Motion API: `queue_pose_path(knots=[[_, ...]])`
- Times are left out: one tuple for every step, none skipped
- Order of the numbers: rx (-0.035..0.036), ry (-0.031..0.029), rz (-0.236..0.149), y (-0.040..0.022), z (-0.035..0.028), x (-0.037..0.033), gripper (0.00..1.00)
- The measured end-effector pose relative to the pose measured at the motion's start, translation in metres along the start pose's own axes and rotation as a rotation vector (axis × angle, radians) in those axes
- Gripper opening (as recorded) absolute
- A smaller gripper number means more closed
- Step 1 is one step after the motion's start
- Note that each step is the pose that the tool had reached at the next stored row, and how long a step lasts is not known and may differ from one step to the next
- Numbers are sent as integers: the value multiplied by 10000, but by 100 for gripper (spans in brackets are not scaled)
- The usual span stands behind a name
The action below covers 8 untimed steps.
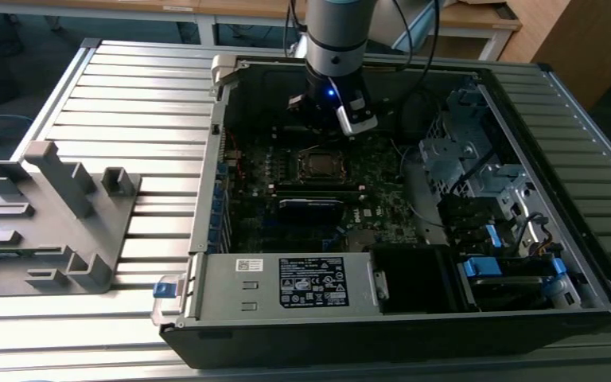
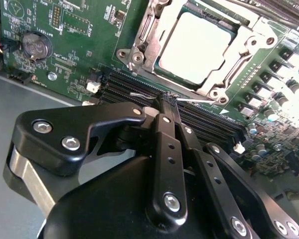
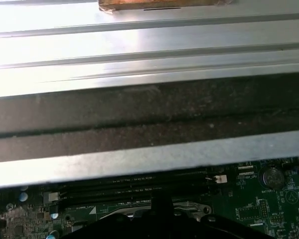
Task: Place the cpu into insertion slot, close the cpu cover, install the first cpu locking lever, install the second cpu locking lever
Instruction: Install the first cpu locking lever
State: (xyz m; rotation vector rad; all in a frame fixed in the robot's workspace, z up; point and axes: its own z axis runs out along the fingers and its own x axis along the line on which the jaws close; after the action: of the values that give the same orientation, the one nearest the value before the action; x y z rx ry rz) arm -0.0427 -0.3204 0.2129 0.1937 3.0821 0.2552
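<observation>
Atop the ribbed grey table, at the exterior view's centre, sits the open computer case; claw pressed together near the cpu.

cpu seated under closed cpu cover; gripper just beside.

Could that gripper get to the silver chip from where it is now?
Probably yes: the gripper hangs close beside the cpu, nothing standing between them, though the cpu cover frames its edges.
</observation>
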Motion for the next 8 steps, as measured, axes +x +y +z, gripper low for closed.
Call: queue_pose_path(knots=[[3, -22, 129, 0, 2, 0, 10], [7, -39, 229, 0, 3, -1, 10], [8, -45, 265, 0, 4, -1, 10], [8, -45, 269, 0, 4, -1, 10], [7, -47, 274, 1, 4, -1, 10], [8, -48, 279, 1, 4, 0, 10], [9, -48, 282, 0, 4, 0, 10], [10, -48, 286, 0, 4, 0, 10]])
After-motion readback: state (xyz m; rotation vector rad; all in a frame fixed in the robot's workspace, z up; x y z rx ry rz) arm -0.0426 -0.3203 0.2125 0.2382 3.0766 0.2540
